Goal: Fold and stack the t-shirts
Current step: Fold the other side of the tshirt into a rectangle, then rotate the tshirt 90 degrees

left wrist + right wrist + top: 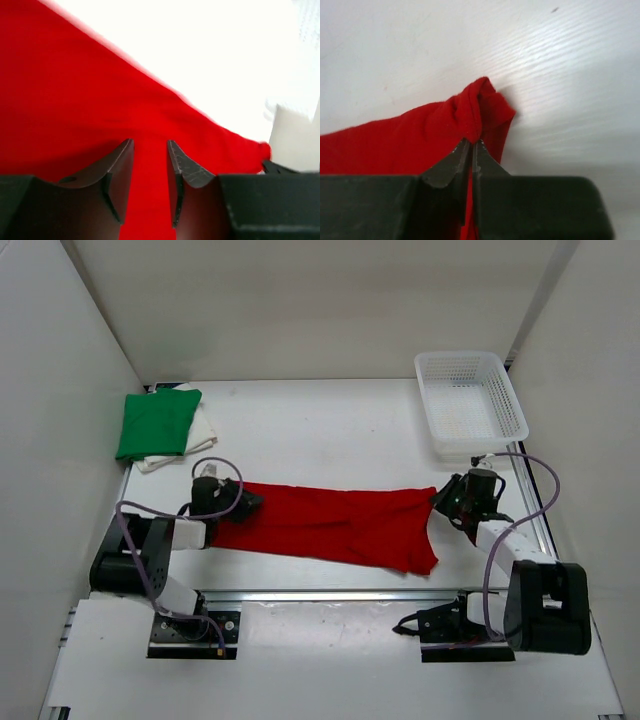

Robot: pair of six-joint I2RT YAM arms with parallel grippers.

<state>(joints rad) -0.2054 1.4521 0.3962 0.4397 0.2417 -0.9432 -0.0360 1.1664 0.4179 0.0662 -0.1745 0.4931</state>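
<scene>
Top view looks down; wrist views closely share the red t-shirt point(330, 525).

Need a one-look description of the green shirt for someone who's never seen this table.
Look at the table's far left corner, opposite the white mesh basket. The green t-shirt lies folded there on top of a white t-shirt, the only green thing; the red t-shirt lies spread out on the near half.
</scene>
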